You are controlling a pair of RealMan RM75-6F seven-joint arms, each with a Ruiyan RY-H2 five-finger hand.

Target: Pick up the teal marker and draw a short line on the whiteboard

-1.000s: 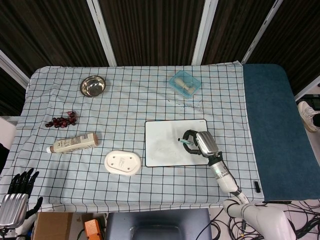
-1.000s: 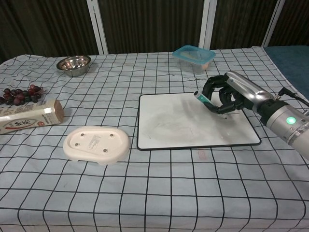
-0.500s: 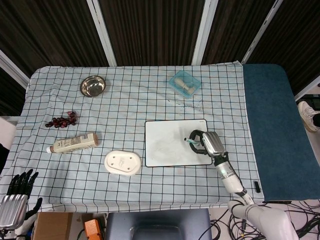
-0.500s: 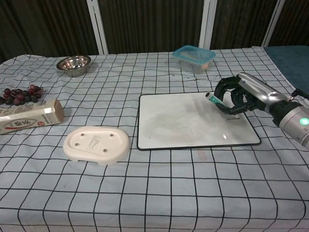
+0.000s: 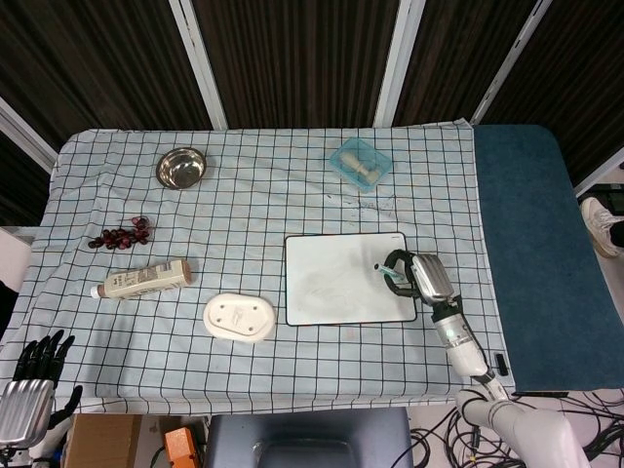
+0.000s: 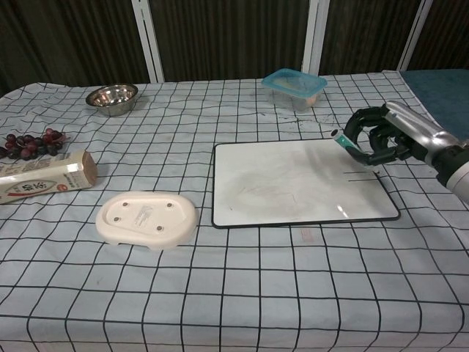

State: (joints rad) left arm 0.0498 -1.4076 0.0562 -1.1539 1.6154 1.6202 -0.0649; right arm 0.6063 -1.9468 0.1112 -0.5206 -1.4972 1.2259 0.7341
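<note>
The whiteboard [image 5: 331, 283] lies flat on the checked cloth, right of centre. My right hand [image 5: 417, 278] hovers over the board's right edge, fingers curled around the teal marker [image 5: 389, 279]. In the chest view that right hand [image 6: 387, 138] holds the teal marker [image 6: 351, 147] tilted, its lower end close to the whiteboard [image 6: 286, 183]. Two thin short dark lines show on the board just below the hand. My left hand [image 5: 32, 382] sits off the table's front left corner, fingers spread and holding nothing.
A steel bowl [image 5: 181, 167] and a teal lidded box [image 5: 360, 162] stand at the back. Grapes [image 5: 122, 235] and a lying bottle [image 5: 141, 281] are at the left. A white oval dish [image 5: 239, 318] sits left of the board. A dark blue mat [image 5: 541, 253] borders the cloth's right side.
My right hand has carried the marker rightward across the board to its right edge. The board has slid slightly right. The left hand has not moved.
</note>
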